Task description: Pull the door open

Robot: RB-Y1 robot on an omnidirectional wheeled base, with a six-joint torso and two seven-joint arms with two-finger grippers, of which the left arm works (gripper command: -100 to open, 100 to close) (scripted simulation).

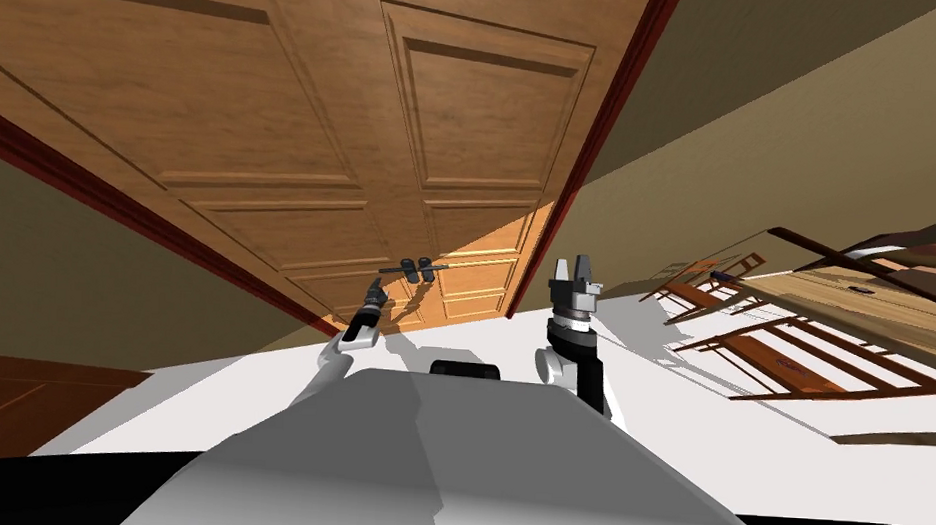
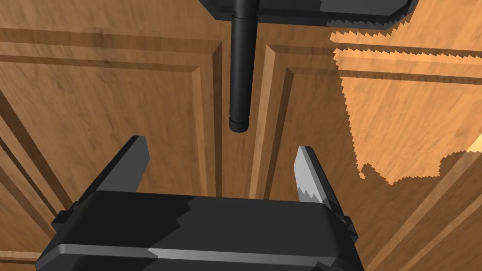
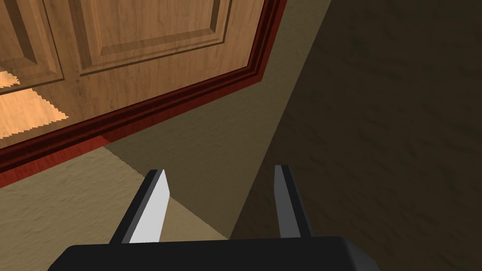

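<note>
A panelled wooden door [image 1: 293, 115] in a dark red frame [image 1: 604, 111] stands shut before me. Its black lever handle [image 1: 411, 269] sticks out from a dark plate. In the left wrist view the handle [image 2: 242, 70] points toward my left gripper [image 2: 221, 162], whose open fingers stand just short of the lever's free tip, with nothing between them. In the head view the left gripper [image 1: 375, 293] sits just below and left of the handle. My right gripper [image 1: 576, 272] is raised to the right of the door frame, open [image 3: 221, 188] and empty, facing the olive wall.
Wooden chairs [image 1: 726, 278] and a table [image 1: 855, 285] stand to my right. A dark wooden cabinet [image 1: 28, 402] is at my far left. Olive walls [image 1: 764, 110] flank the door on both sides.
</note>
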